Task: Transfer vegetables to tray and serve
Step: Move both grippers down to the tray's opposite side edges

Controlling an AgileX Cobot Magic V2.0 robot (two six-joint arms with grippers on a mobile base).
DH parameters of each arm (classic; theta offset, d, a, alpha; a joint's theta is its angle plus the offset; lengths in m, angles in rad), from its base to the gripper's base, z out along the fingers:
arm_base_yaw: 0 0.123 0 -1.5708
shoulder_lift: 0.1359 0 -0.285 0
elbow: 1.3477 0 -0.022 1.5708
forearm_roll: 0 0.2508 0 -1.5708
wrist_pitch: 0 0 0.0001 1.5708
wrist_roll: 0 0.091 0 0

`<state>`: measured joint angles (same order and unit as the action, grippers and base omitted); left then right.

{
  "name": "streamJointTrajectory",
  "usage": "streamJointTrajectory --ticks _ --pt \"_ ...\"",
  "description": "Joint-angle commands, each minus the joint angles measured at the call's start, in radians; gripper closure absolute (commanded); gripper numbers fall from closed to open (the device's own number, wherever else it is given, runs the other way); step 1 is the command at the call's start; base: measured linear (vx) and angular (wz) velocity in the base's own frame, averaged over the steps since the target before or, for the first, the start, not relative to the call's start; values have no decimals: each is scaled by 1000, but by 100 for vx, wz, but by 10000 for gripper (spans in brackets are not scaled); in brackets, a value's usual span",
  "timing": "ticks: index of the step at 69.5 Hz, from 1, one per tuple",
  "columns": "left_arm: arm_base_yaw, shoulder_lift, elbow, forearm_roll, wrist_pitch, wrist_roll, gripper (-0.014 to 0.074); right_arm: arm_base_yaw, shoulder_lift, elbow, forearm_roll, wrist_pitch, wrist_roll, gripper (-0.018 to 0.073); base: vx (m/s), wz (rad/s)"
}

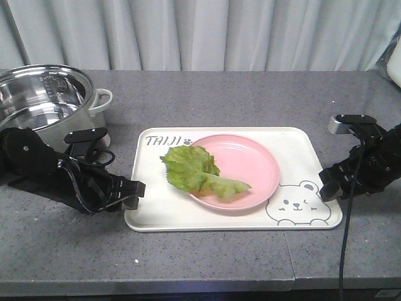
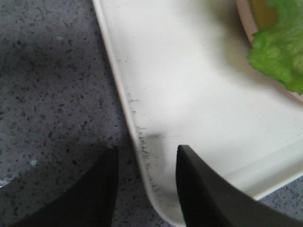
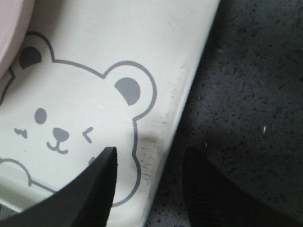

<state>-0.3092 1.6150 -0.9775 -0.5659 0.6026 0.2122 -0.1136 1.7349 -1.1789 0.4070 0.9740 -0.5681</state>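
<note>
The green frilly lettuce leaf (image 1: 194, 170) lies on the left side of a round pink plate (image 1: 250, 163), with its edge hanging over the rim. The plate stands on the cream tray (image 1: 294, 150) with the bear drawing. My left gripper (image 1: 135, 191) is open at the tray's left edge. In the left wrist view it (image 2: 147, 151) straddles the tray's rim (image 2: 128, 104), one finger over the table and one over the tray, with the lettuce (image 2: 281, 52) at the upper right. My right gripper (image 1: 329, 185) is open and straddles the right rim (image 3: 189, 85) the same way (image 3: 150, 153), next to the bear face (image 3: 57, 132).
A steel pot in a white housing (image 1: 44, 100) stands at the back left, just behind my left arm. A grey curtain hangs behind the speckled grey table (image 1: 207, 257). A black cable (image 1: 343, 238) hangs from the right arm over the front edge.
</note>
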Motion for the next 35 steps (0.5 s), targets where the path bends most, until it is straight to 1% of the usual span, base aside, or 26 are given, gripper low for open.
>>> streamJointTrajectory --ticks 1,12,18,25,26,31,35 --pt "2 -35 -30 -28 -20 -7 314 -5 -26 -29 24 -9 -11 230 0 0" --pt "2 -35 -30 -31 -18 -7 314 -5 -18 -28 24 -2 -11 230 0 0" --pt "2 -35 -30 -51 -22 -7 314 -5 -18 -28 27 5 -11 230 0 0" --pt "2 -35 -30 -55 -25 -6 314 -5 -18 -28 31 19 -11 230 0 0" --pt "1 35 -30 -99 -4 3 314 -5 -18 -28 58 19 20 231 0 0" --pt "1 34 -30 -99 -4 3 317 -5 -18 -28 60 28 20 244 0 0" --pt "1 34 -30 -99 -4 3 328 -5 -18 -28 60 36 23 270 0 0"
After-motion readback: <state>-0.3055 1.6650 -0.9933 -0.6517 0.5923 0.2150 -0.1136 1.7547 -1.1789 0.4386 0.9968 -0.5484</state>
